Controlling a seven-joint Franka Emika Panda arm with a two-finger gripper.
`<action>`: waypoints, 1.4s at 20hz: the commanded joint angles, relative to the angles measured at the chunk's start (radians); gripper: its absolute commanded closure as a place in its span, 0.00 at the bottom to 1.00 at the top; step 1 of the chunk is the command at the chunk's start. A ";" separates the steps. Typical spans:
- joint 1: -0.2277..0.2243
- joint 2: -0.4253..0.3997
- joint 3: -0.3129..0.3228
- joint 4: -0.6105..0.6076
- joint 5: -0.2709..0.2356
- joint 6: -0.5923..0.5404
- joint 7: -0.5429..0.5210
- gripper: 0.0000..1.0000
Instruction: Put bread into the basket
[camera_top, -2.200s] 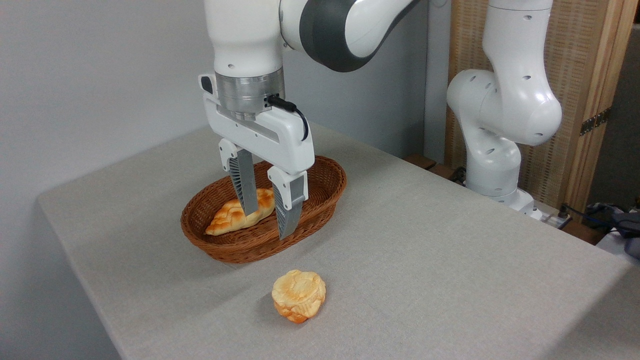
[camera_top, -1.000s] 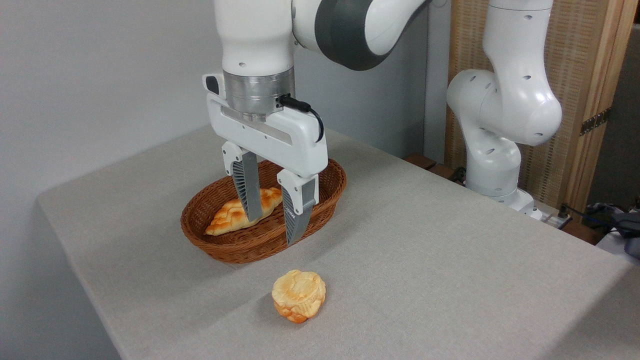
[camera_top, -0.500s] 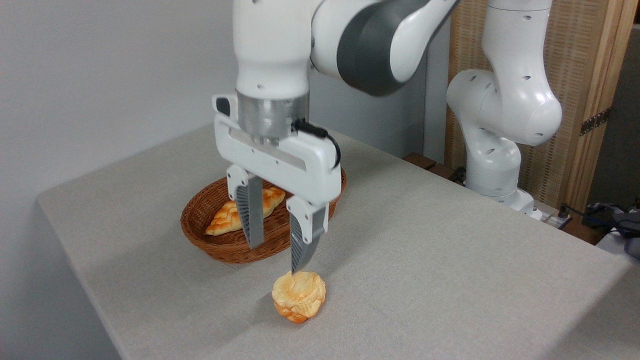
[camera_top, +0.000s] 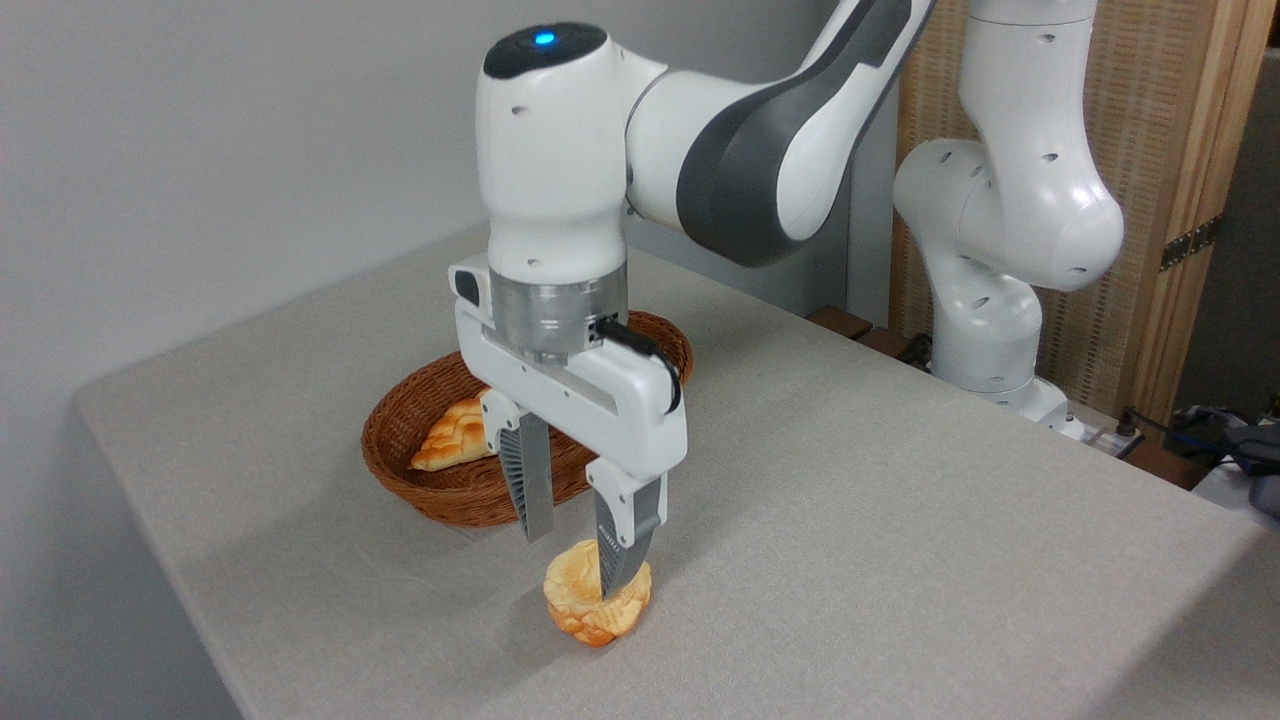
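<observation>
Pincer wide, empty, over bun on bench. Advice: centre, lower until fingers straddle sides, squeeze gently, lift clear, carry to basket.

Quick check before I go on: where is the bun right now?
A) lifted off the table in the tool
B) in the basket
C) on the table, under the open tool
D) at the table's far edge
C: the bun sits on the table in front of the basket, with the open tool coming down over it.
</observation>
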 joint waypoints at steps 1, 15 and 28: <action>-0.008 0.017 0.011 -0.005 0.010 0.034 0.031 0.00; -0.010 0.050 0.011 -0.005 0.010 0.034 0.077 0.00; -0.014 0.078 0.003 -0.005 0.073 0.034 0.081 0.16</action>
